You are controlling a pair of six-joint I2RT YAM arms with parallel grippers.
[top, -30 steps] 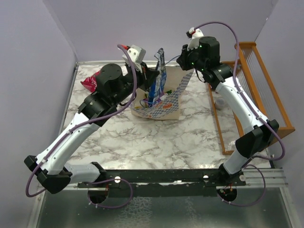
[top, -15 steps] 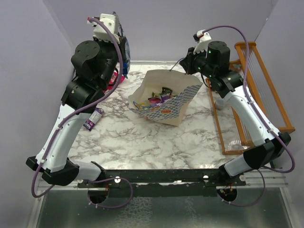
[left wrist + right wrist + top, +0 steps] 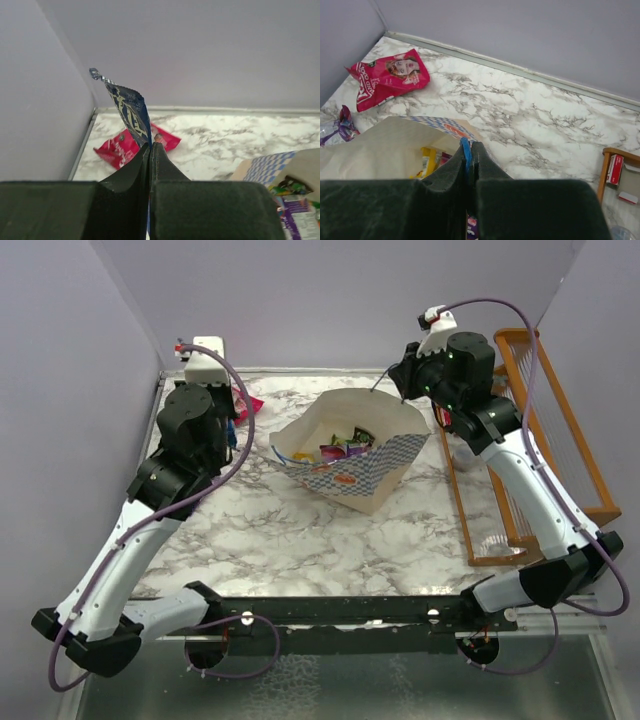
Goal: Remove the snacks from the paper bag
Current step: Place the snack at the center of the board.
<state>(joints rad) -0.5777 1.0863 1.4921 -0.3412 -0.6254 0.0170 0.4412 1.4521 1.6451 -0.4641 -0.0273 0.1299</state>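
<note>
The cream paper bag (image 3: 372, 485) with blue-white checkered sides lies open at the table's middle, with several small coloured snack packets (image 3: 340, 448) inside. My right gripper (image 3: 398, 382) is shut on its blue cord handle (image 3: 466, 150) at the bag's back right rim (image 3: 380, 145). My left gripper (image 3: 150, 145) is shut on the dark blue chips bag (image 3: 131, 112) and holds it upright above the back left corner. The pink-red bag (image 3: 120, 149) lies on the table below it; it also shows in the top view (image 3: 245, 400) and the right wrist view (image 3: 390, 77).
An orange wooden rack (image 3: 560, 440) stands along the right edge. A small purple packet (image 3: 340, 125) lies on the marble left of the paper bag. Grey walls close in the back and left sides.
My left gripper pulled the dark blue chips bag out of the paper bag, swung it left and lowered it over the back left corner. The paper bag opened wider and shifted slightly right.
</note>
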